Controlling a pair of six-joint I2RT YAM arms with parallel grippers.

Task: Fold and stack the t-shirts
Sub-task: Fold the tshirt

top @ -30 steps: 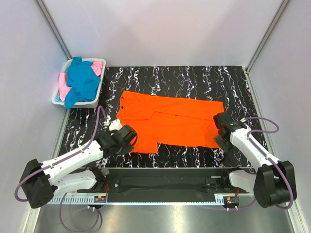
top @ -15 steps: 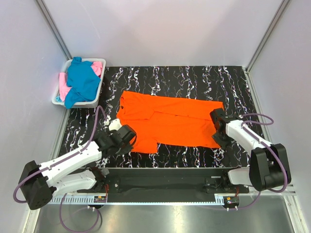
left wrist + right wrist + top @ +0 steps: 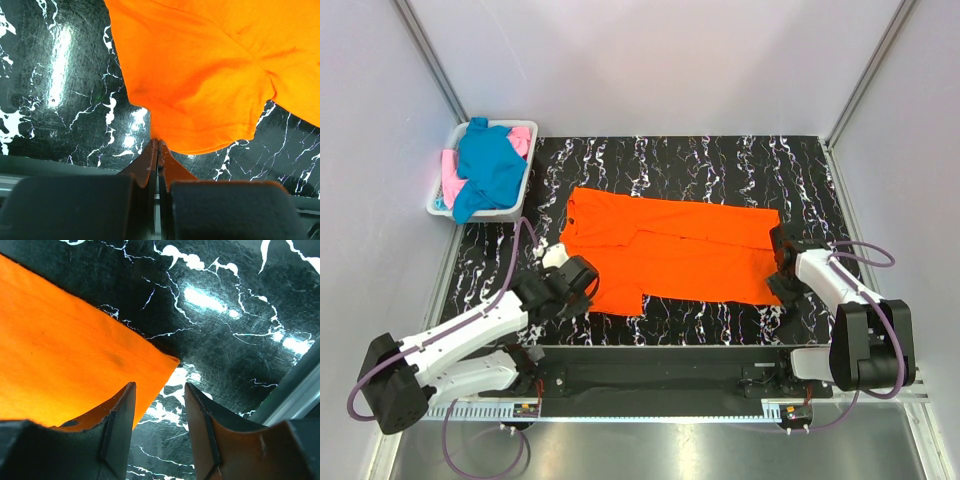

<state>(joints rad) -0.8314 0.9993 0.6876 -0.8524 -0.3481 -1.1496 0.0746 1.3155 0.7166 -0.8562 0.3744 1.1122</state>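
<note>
The orange t-shirt lies, its far side folded in, across the middle of the black marbled table. My left gripper is at its near-left sleeve. In the left wrist view the jaws are shut with their tip pinching the sleeve's hem. My right gripper is at the shirt's right edge. In the right wrist view it is open, low over the table, with the shirt's near-right corner just ahead between the fingers. The teal-blue t-shirt and the pink t-shirt lie crumpled in the basket.
The white plastic basket stands at the far left, on the table's corner. Grey walls close in the back and sides. A metal rail runs along the table's near edge, also seen in the right wrist view.
My right gripper has shifted left and then back right, to the shirt's right edge. My left gripper has barely moved at the sleeve. The shirt lies as before.
</note>
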